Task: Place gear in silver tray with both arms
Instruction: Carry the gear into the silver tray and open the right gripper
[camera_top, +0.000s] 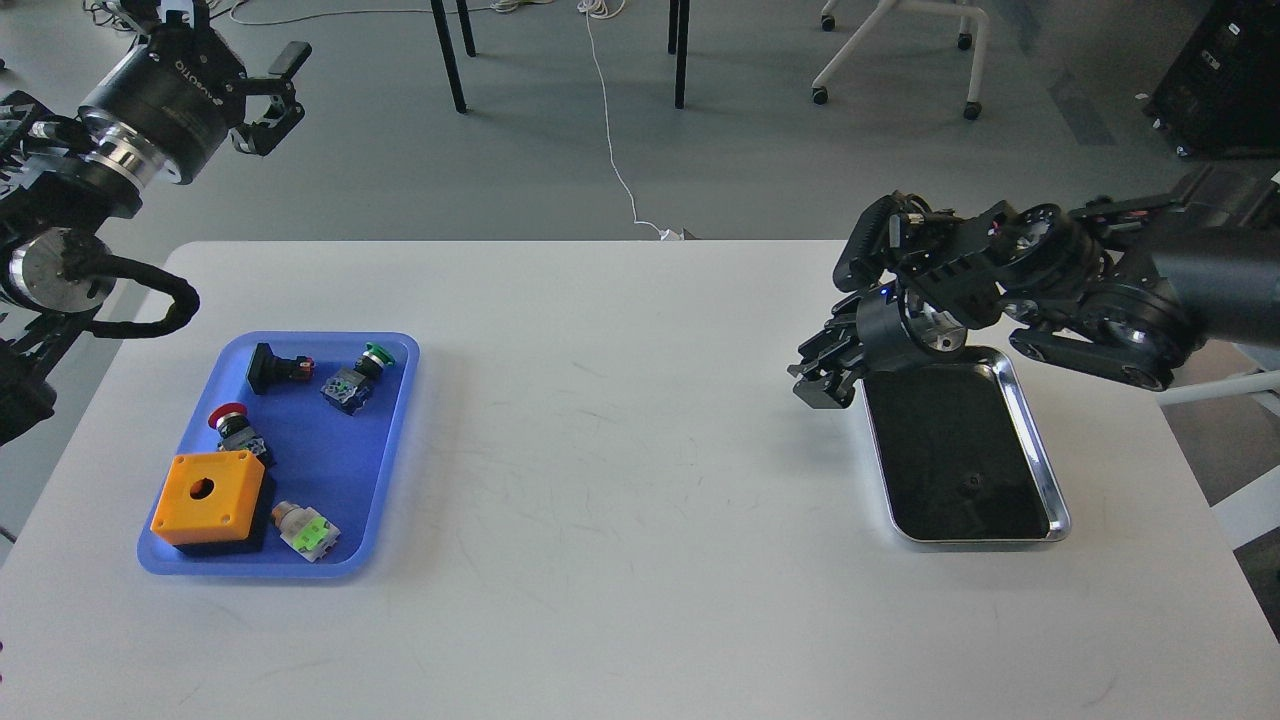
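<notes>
1. Head view gives you a white table (620, 480) filling most of the frame, with grey floor and chair legs along the top.
2. Look right of centre: the silver tray (1040, 440) lies flat on the table, its dark mirror-like bottom bare, long side running toward the lower right.
3. Your right arm (1120, 290) enters from the right edge. Its right gripper (822, 375) hangs at the tray's upper left corner, just off the rim, over the white table. It is dark and bunched, so you cannot tell whether its fingers are spread or closed; nothing shows in it.
4. At the upper left of the frame, your left arm (110, 130) is raised above the floor beyond the table. Its left gripper (272, 90) stands wide apart and holds nothing.
5. At the lower left, a blue tray (400, 400) holds an orange box (225, 505) with a round hole, a red pushbutton (232, 422), a green pushbutton (358, 378), a black switch (272, 368) and a white-and-green part (308, 530).
6. Both trays sit well apart.
</notes>
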